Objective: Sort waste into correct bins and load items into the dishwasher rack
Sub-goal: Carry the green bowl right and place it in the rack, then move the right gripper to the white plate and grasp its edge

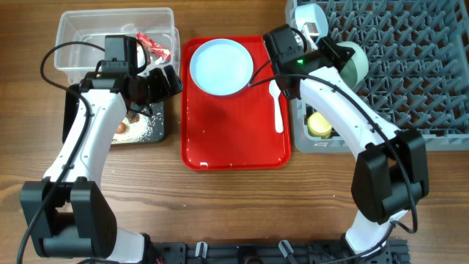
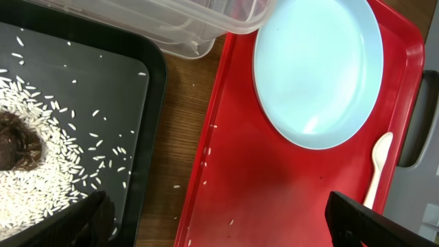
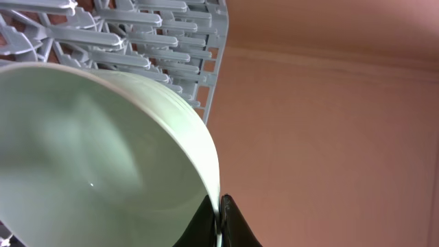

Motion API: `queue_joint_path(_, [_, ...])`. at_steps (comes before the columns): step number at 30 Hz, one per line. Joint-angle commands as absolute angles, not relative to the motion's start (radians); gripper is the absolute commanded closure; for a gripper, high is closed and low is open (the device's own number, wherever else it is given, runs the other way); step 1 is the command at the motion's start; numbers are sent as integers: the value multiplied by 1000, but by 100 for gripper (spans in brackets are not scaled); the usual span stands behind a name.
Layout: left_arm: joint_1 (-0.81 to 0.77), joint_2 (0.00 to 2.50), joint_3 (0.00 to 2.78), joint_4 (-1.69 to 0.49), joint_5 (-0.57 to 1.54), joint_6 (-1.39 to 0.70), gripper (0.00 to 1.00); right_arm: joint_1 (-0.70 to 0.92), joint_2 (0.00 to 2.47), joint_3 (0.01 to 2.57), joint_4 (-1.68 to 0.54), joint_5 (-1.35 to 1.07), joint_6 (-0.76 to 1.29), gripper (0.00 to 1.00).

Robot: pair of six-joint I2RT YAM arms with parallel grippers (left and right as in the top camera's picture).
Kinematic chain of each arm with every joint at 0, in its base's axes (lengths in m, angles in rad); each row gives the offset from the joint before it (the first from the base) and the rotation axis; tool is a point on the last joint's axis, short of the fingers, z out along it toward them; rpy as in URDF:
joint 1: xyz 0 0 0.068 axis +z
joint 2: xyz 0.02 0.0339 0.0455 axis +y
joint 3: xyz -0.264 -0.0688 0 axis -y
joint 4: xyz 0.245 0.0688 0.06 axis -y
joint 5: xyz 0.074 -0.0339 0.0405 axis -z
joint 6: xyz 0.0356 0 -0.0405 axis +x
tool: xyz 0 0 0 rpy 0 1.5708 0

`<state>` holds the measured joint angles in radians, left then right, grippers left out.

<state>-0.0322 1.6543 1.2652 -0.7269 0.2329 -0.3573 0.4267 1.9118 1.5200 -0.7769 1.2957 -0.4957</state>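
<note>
My right claw point(image 1: 335, 57) gripped the mint bowl point(image 1: 357, 62) by its rim. The bowl was tipped on its side at the left of the rack point(image 1: 418, 66), upper right of frame, with the cup point(image 1: 319, 125) below it and the blue bowl point(image 1: 311, 15) in the corner above. My left claw point(image 2: 216, 202) hung spread and empty over the tray point(image 2: 274, 185) edge beside the black tub point(image 2: 103, 62). Plate point(image 1: 222, 67) and spoon point(image 1: 277, 106) lay on the tray. Rice point(image 2: 55, 158) and a lump point(image 2: 14, 147) sat in the black tub, the wrapper point(image 1: 155, 48) in the clear tub point(image 1: 80, 29).
</note>
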Motion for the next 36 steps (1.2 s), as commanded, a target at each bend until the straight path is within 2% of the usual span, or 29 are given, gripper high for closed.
queue_joint_path(1, [-28, 1636, 1264, -727, 234, -356, 0, 428, 1927, 1452, -774, 1333, -499, 96])
queue_joint_path(8, [-28, 1636, 1264, -727, 234, -355, 0, 439, 1927, 1419, -736, 1333, -498, 96])
queue_joint_path(19, [-28, 1636, 1264, -727, 234, -356, 0, 530, 1927, 1419, -733, 1172, -502, 96])
queue_joint_path(20, [-28, 1636, 1264, -727, 234, -356, 0, 540, 1927, 1419, -726, 1164, -503, 89])
queue_joint_path(21, [-28, 1636, 1264, -727, 234, -356, 0, 555, 1927, 1419, -717, 1137, -526, 78])
queue_joint_path(24, [-28, 1636, 1264, -727, 234, -356, 0, 601, 1927, 1419, -696, 1098, -589, 66])
queue_joint_path(25, [-28, 1636, 1264, -727, 234, -356, 0, 608, 1927, 1419, -678, 1098, -600, 52])
queue_joint_path(26, [-28, 1636, 1264, -727, 234, -356, 0, 609, 1927, 1419, -645, 1098, -598, 9])
queue_joint_path(27, [-28, 1636, 1264, -727, 234, -355, 0, 609, 1926, 1419, -593, 1103, -593, 0])
queue_joint_path(31, [-28, 1636, 1264, -727, 234, -356, 0, 609, 1901, 1439, -332, 1155, -546, 0])
queue_joint_path(33, [-28, 1636, 1264, -727, 234, -356, 0, 612, 1870, 1470, -271, 1129, -490, 0])
queue_joint_path(35, [-28, 1636, 1264, -727, 234, -356, 0, 621, 1837, 1476, -321, 1039, -440, 0])
queue_joint_path(36, [-28, 1636, 1264, -727, 234, -356, 0, 622, 1821, 1476, -427, 928, -299, 0])
